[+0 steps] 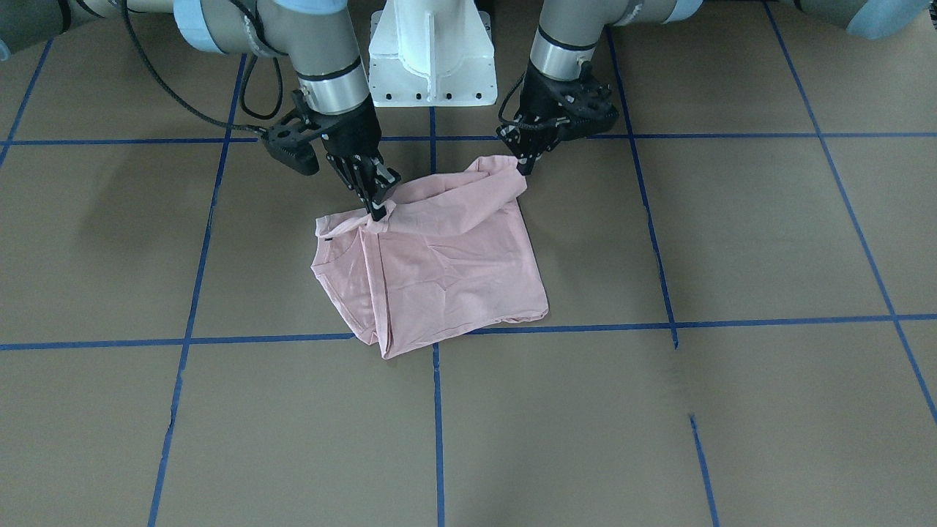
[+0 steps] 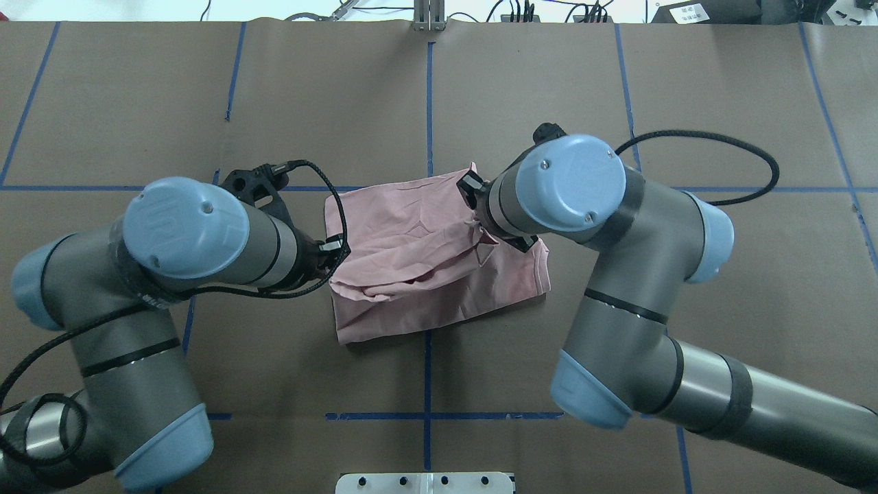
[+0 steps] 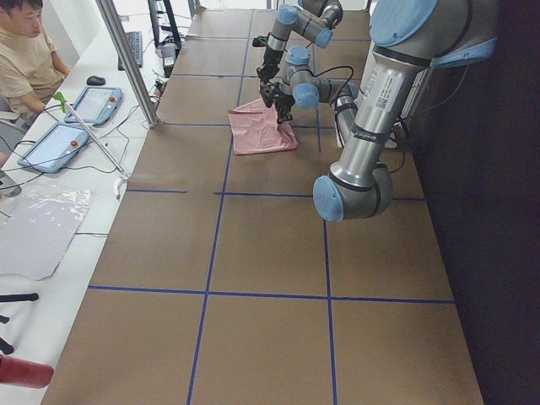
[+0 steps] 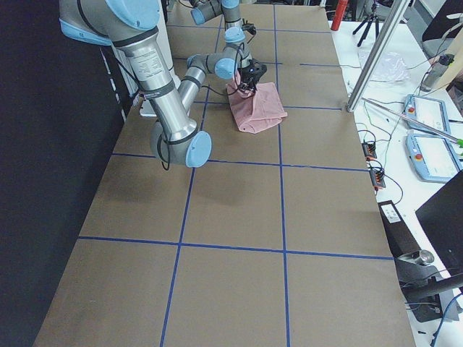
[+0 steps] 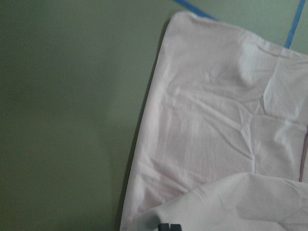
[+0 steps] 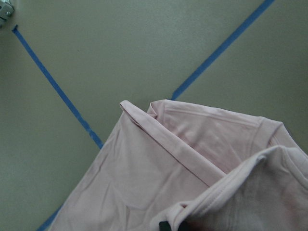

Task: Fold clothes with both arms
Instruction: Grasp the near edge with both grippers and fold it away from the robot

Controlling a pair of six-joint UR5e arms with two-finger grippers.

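Exterior front-facing view gives you the clearest read: the pink T-shirt (image 1: pixel 454 271) lies partly folded on the brown table (image 1: pixel 732 410), a little in front of the white pedestal (image 1: pixel 432 58). Its far hem runs along a blue tape line (image 1: pixel 256 340). The edge nearest the robot is raised off the surface and strung between the two grippers. The right gripper (image 1: pixel 378 205) (on this view's left, remember) has its fingers closed on a bunch of cloth beside the sleeve with the small black tag (image 1: pixel 327 238). The left gripper (image 1: pixel 523 167) is pinched on the opposite corner of that same edge.

Gripping both ends at once keeps the raised edge spread out. From that, I'd judge the step in hand is carrying this edge over the body of the shirt towards the far hem to halve it. The cloth between the grips sags and creases, so you'd want both arms travelling together at matching height — if one leads, the fold will likely land skewed. The right grip seems to have gathered more than one layer, which could drag the lower layer along. The print is out of sight.
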